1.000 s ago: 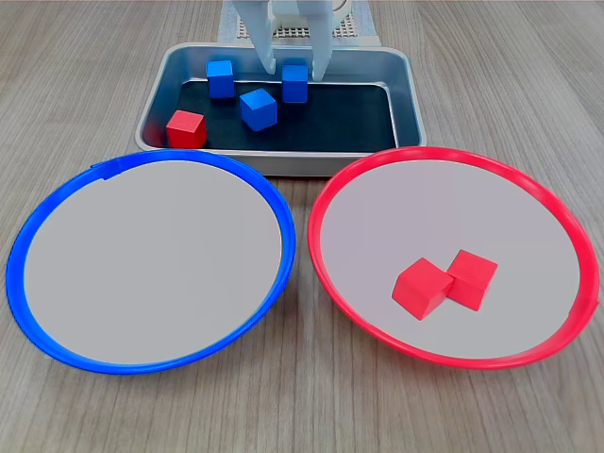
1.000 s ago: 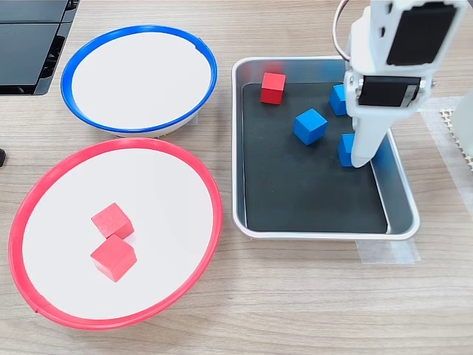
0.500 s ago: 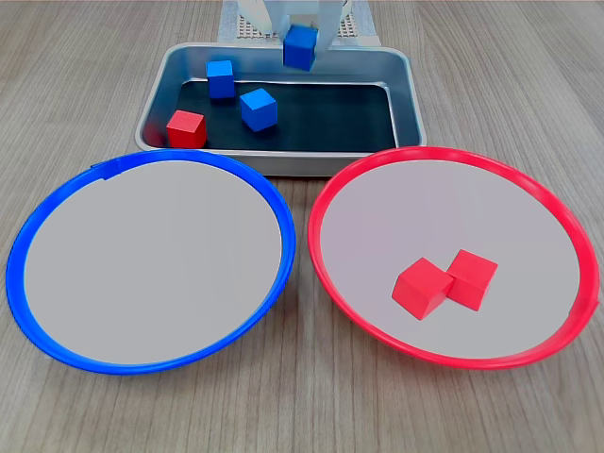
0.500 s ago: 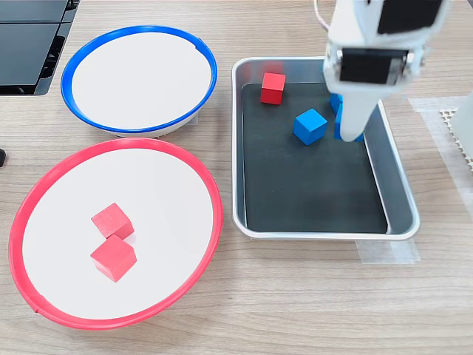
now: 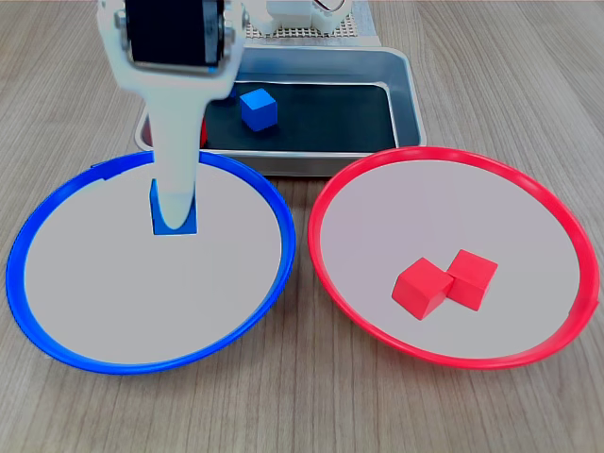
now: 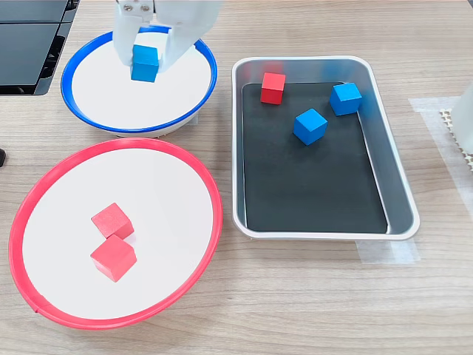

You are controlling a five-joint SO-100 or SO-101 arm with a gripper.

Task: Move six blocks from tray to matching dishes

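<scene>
Between fingers point(image 6: 122, 41), blue block point(image 6: 145, 63).

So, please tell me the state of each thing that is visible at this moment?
gripper: shut on a blue block, over the blue dish
held blue block: between the fingers
blue dish: holds no loose block
red dish: holds two red blocks, touching
tray: holds two blue blocks and one red block
</scene>
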